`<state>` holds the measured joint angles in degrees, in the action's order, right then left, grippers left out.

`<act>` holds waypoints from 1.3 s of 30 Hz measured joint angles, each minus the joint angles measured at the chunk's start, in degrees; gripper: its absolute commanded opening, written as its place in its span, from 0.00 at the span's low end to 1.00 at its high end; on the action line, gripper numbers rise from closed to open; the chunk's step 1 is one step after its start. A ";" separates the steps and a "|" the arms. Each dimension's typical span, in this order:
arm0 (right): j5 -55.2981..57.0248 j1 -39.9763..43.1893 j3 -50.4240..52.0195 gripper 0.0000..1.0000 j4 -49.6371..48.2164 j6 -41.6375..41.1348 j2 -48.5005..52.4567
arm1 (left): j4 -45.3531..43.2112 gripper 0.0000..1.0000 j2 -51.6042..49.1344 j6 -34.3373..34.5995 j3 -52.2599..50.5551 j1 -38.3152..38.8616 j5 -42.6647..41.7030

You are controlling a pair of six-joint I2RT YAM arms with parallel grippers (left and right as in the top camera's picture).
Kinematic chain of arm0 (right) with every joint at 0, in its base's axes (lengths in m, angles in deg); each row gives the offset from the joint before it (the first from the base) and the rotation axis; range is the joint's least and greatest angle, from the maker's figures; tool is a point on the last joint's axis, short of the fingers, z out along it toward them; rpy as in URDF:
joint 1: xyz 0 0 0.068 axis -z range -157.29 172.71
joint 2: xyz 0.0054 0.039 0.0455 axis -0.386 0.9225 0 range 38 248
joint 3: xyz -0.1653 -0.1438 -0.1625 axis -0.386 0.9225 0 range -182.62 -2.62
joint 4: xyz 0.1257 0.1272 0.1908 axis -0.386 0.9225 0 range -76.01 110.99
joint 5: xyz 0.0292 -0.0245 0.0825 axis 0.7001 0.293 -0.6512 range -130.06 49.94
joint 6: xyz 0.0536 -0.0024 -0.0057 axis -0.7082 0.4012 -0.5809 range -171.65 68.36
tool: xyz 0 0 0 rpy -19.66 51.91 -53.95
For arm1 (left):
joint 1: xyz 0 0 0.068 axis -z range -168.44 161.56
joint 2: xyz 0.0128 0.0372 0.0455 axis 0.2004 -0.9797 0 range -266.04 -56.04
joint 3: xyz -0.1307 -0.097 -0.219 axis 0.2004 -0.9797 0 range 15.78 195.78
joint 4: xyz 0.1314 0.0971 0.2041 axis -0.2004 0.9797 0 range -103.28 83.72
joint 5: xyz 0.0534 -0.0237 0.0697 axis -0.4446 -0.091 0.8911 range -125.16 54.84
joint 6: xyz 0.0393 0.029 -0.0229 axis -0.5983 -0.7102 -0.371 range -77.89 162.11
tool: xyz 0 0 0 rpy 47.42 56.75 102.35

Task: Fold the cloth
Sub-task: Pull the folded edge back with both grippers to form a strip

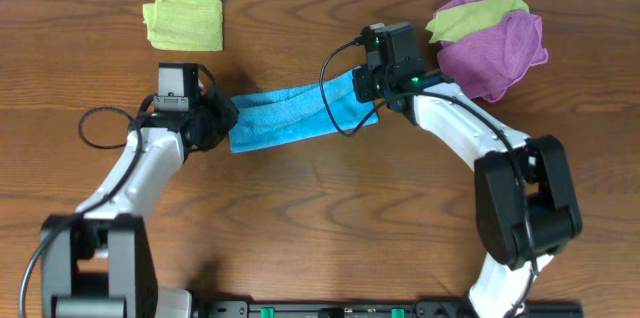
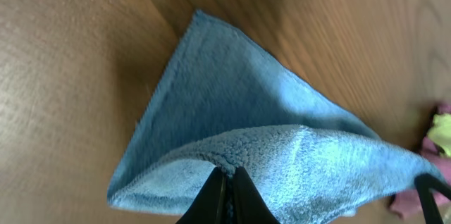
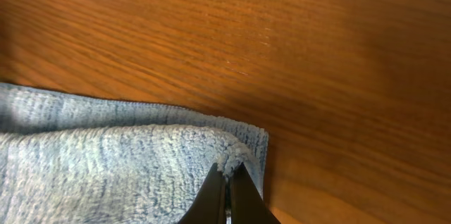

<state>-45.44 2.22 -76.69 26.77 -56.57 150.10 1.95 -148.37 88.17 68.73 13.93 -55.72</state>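
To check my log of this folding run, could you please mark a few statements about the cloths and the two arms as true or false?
1. The sky-blue textured cloth spans between the two arms. True.
2. The left fingers are open over bare wood. False: they are shut on a fold of the sky-blue textured cloth.
3. The right fingers pinch that cloth at its edge. True.
4. The purple cloth lies on the blue one. False: it lies apart, beyond the right arm, touching a crumpled yellow-green cloth.
5. A folded yellow-green cloth lies alone beyond the left arm. True.
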 measured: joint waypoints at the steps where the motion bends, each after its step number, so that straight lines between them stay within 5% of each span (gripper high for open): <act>1: 0.07 0.00 -0.20 0.01 -0.04 0.09 0.37 | -0.74 0.06 -1.09 0.31 0.00 0.00 0.02; 19: 1.86 0.00 -0.31 0.02 -2.16 1.36 2.67 | -11.69 0.06 -6.16 0.72 0.00 0.00 0.66; 39: 2.23 0.00 -0.44 0.01 -4.44 1.36 5.35 | -12.44 0.06 -7.96 0.85 0.00 0.00 5.11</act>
<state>-43.21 2.22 -77.12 22.33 -55.22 155.45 -10.49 -156.33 89.03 68.73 13.93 -50.61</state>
